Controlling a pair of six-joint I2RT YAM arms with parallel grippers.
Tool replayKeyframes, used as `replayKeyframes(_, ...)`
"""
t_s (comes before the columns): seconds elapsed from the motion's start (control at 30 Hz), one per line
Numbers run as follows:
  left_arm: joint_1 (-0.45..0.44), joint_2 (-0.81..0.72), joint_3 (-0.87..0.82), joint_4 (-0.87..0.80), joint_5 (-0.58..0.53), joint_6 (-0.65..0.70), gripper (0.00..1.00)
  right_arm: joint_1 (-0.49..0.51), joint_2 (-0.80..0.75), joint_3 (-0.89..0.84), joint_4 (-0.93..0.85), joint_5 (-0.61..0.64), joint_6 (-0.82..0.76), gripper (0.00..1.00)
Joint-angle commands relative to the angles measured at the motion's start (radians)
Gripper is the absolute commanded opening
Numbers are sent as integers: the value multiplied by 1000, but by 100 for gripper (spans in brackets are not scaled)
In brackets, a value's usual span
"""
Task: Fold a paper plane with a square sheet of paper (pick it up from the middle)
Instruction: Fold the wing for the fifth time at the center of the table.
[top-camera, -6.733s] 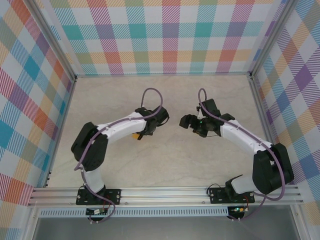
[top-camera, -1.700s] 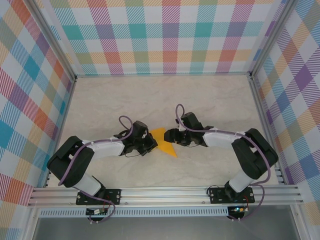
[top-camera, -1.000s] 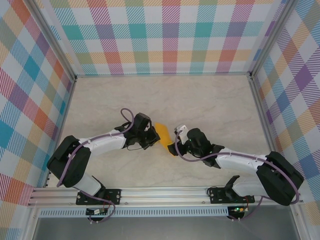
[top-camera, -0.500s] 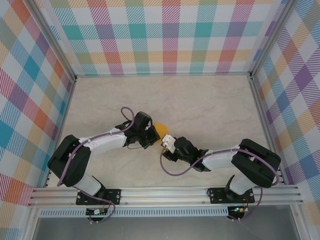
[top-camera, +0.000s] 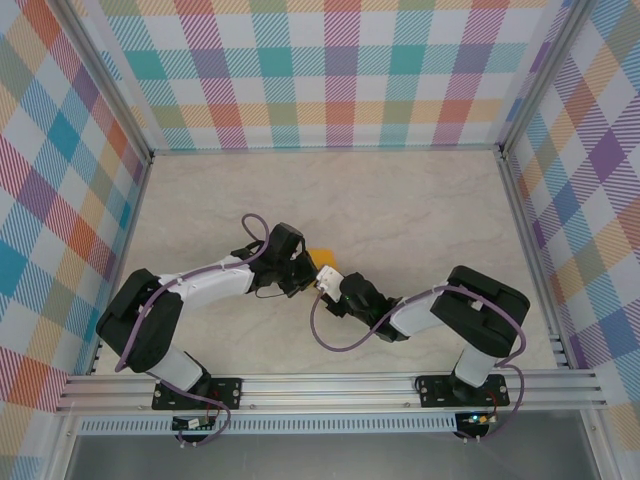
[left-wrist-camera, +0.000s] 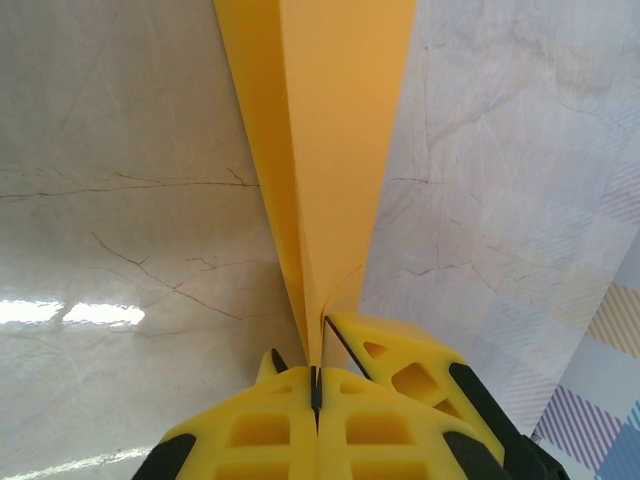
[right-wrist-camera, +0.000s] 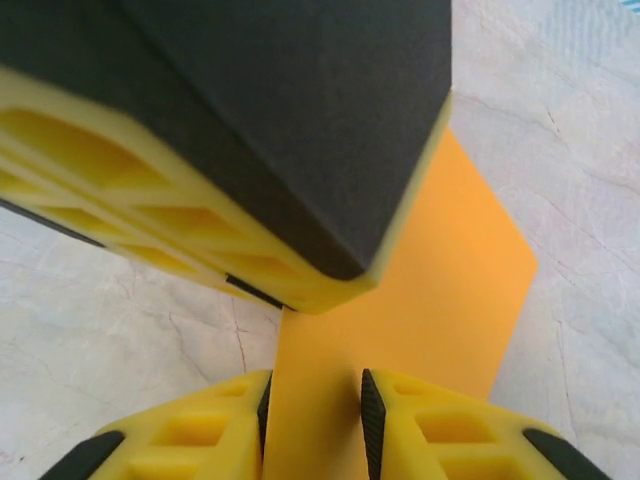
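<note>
The orange paper (top-camera: 322, 257) is folded into a narrow pointed dart with a centre crease, like a paper plane (left-wrist-camera: 325, 150), and is held just above the table. My left gripper (left-wrist-camera: 316, 378) is shut on its pointed end; from above it (top-camera: 303, 271) sits at the paper's left. My right gripper (right-wrist-camera: 314, 400) reaches in from the right (top-camera: 320, 279), jaws a little apart, with the flat orange sheet (right-wrist-camera: 450, 260) lying between the pads. One left finger (right-wrist-camera: 250, 130) looms close over the right fingertips. A right finger (left-wrist-camera: 410, 365) touches the paper beside the left jaws.
The marble-patterned tabletop (top-camera: 400, 200) stretches behind and beside both arms. Checked walls and aluminium rails (top-camera: 320, 390) enclose it. Both arms' cables loop near the centre, and the two grippers are crowded together.
The right arm has swung left and in towards the left gripper, and its jaws have narrowed round the paper. The left gripper has moved sideways and a little down, shut on the paper.
</note>
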Motion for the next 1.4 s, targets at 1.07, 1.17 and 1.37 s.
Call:
replayKeyframes(1.07, 121, -230, -149, 79, -51, 192, 73, -316, 4, 44, -36, -609, 688, 2)
replayKeyframes(1.17, 111, -212, -170, 132, -42, 186, 74, -338, 18, 47, -26, -648, 736, 1)
replayKeyframes(1.37, 77, -148, -183, 223, -18, 174, 73, -359, 34, 49, -30, -694, 811, 0)
